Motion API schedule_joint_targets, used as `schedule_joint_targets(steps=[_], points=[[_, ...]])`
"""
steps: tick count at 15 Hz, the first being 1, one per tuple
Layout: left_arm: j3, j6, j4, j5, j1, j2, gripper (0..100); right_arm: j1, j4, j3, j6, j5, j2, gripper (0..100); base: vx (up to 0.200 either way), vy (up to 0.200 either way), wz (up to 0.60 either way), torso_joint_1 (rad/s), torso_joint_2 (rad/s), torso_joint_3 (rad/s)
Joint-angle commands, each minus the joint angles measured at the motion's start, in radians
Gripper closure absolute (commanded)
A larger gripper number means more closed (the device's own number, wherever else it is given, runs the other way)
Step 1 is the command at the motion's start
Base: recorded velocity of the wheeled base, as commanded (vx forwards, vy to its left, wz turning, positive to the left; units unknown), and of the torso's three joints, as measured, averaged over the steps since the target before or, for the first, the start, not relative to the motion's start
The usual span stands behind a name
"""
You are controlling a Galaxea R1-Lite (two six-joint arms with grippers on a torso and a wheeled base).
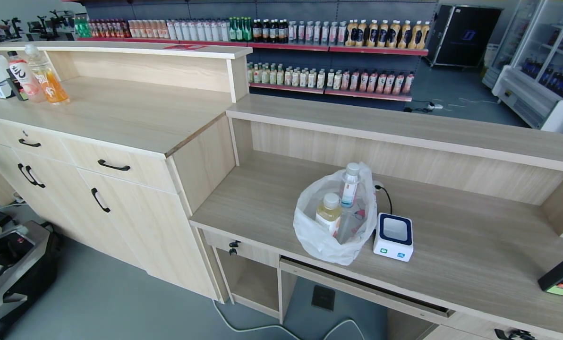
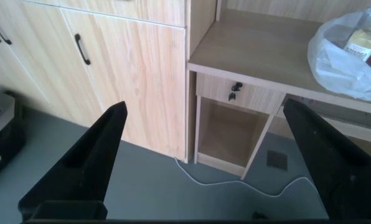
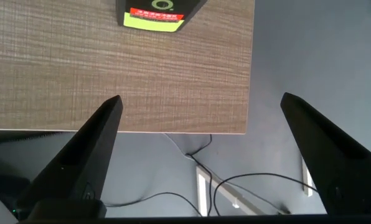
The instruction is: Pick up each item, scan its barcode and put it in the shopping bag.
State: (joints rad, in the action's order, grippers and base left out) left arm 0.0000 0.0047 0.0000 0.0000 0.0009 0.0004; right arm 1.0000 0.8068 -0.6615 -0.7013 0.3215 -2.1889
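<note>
Head view sets the shopping bag (image 1: 331, 238) near the middle of the pale desk (image 1: 461, 245), with the scanner (image 1: 394, 236) just beside it at its 3 o'clock. Two bottles already stand in the bag: a yellow-tea bottle (image 1: 329, 215) and, at its 1 o'clock, a taller clear bottle (image 1: 350, 185). Well apart at the bag's 10 o'clock, on the higher counter (image 1: 121, 113), a pink-labelled bottle (image 1: 25, 78) and an orange-drink bottle (image 1: 50, 82) lean together, unbagged (so I judge the job about half done).

Both grippers carry nothing. The left gripper (image 2: 204, 106) hangs with its fingers spread wide over the floor in front of the cupboard doors (image 2: 129, 68). The right gripper (image 3: 201, 98), equally splayed, hangs over the desk's near edge close to a black box, which lies at the scanner's 4 o'clock.

The step in hand looks like the right gripper reaching for the black box. The next move probably calls for closing the right gripper across the box, then turning its label to the scanner's window.

The bag is thin, crinkled, translucent plastic, slumped with its mouth open. The bottles are smooth, clear cylinders with white screw caps, likely slippery. The scanner is a rounded white box with a dark blue frame and a cable (image 1: 385, 196) behind it. Desk and counter are matte wood-grain laminate.
</note>
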Motion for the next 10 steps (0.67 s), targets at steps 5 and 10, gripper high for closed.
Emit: schedule_joint_targets(steps=[5,10], points=[[0.000,0.000,0.000,0.000,0.001,0.000,0,0.000,0.008,-0.055,0.108,0.025,-0.032,0,0.000,0.000,0.00,0.000,0.00,0.000],[0.000,0.000,0.000,0.000,0.001,0.000,0,-0.060,0.006,-0.119,0.169,0.048,-0.057,0,0.000,0.000,0.00,0.000,0.00,0.000]])
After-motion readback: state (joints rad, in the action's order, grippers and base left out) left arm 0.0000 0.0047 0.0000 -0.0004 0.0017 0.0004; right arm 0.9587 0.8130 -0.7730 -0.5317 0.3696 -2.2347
